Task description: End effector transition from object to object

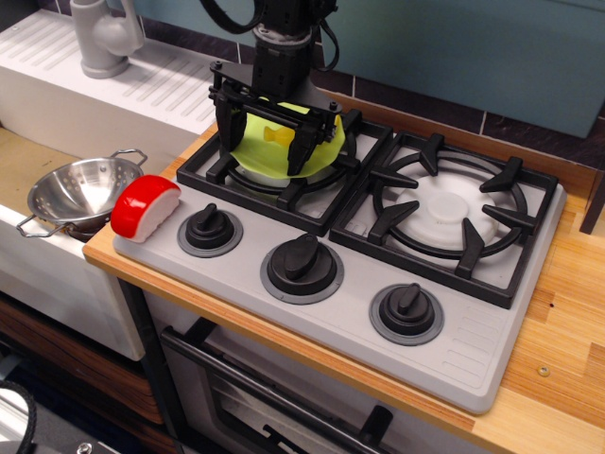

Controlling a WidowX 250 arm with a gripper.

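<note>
My black gripper [264,145] hangs from its black wrist over the left back burner. Its two long dark fingers [227,132] stand wide apart, so it is open. Behind and between the fingers is a lime-green round lid [326,142] with a yellow toy on it [277,135]. The lid looks tilted, its face turned toward the camera, over the black grate [213,168]. The fingers flank the toy without closing on it. I cannot tell whether a finger touches the lid.
A red-and-white sushi-shaped toy [145,207] lies on the stove's front left corner. A steel colander [80,193] sits in the sink at left, a grey tap [102,36] behind it. Three black dials [302,267] line the front. The right burner [444,210] is bare.
</note>
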